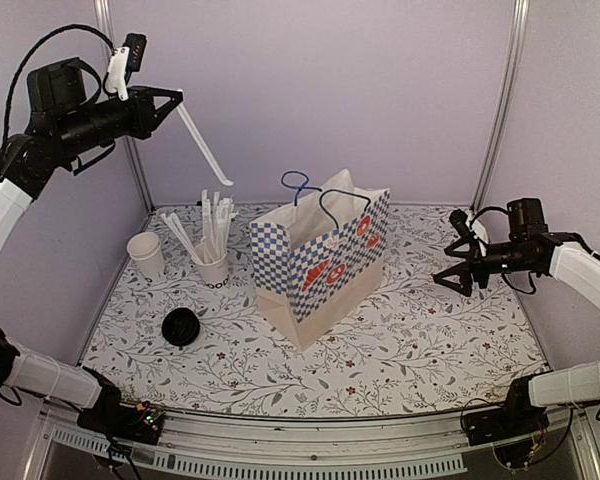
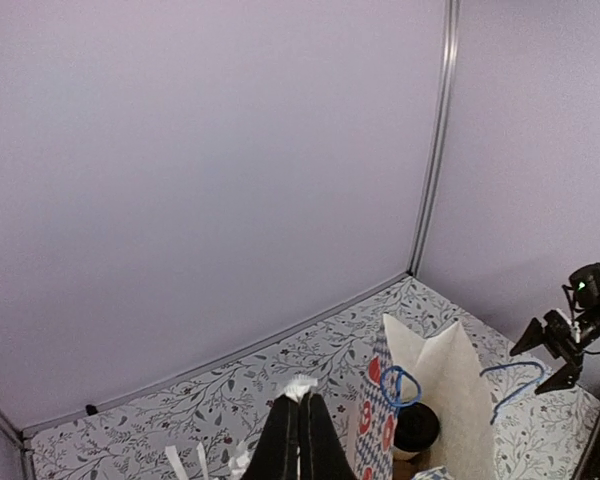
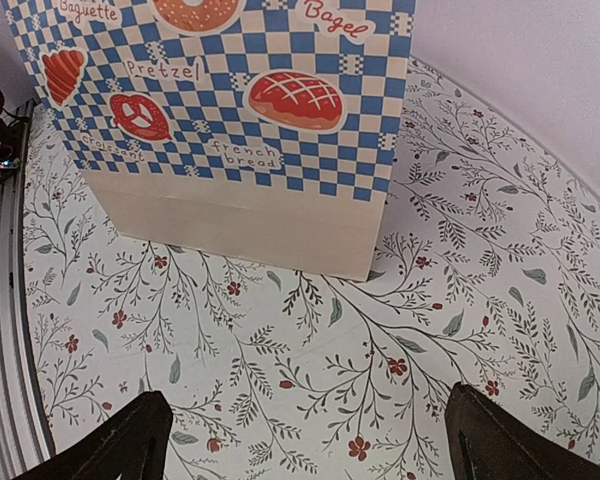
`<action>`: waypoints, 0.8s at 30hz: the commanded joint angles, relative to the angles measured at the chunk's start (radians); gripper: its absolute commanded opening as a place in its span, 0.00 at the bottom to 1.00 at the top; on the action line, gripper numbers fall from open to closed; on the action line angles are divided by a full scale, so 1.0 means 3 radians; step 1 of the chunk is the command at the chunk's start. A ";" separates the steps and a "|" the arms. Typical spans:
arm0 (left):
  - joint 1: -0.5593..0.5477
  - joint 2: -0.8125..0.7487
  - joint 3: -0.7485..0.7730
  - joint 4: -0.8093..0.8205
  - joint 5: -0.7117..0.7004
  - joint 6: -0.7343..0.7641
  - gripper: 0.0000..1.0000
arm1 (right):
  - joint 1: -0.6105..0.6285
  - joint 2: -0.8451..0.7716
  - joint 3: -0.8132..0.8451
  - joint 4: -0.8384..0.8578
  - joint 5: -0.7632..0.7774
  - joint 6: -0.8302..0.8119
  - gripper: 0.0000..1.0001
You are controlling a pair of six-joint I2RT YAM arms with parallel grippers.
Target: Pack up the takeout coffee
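Note:
The checkered paper bag [image 1: 325, 255] stands open in the middle of the table; it also shows in the left wrist view [image 2: 375, 420] and the right wrist view [image 3: 230, 80]. The takeout coffee [image 2: 417, 428], a white cup with a black lid, stands inside the bag; the top view hides it. My left gripper [image 1: 177, 97] is high at the back left, shut on a long white stick [image 1: 205, 145] that slants down to the right; the stick's end [image 2: 301, 386] pokes out between the closed fingers. My right gripper [image 1: 458, 268] is open and empty, right of the bag, above bare tablecloth [image 3: 310, 440].
A plain white cup [image 1: 146, 253] and a lettered white cup [image 1: 213, 265] holding several white sticks stand left of the bag. A round black lid [image 1: 181, 326] lies at front left. Purple walls close off the back and sides.

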 commanded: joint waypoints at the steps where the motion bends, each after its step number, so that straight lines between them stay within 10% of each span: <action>1: -0.0257 0.0055 0.0219 0.0128 0.0423 -0.0082 0.00 | 0.0025 0.0043 0.0013 -0.0031 0.0017 -0.0037 0.99; 24: -0.1184 0.1178 0.0400 0.0110 0.0422 -0.0016 0.00 | 0.0030 0.0030 0.0008 -0.0044 0.0069 -0.0070 0.99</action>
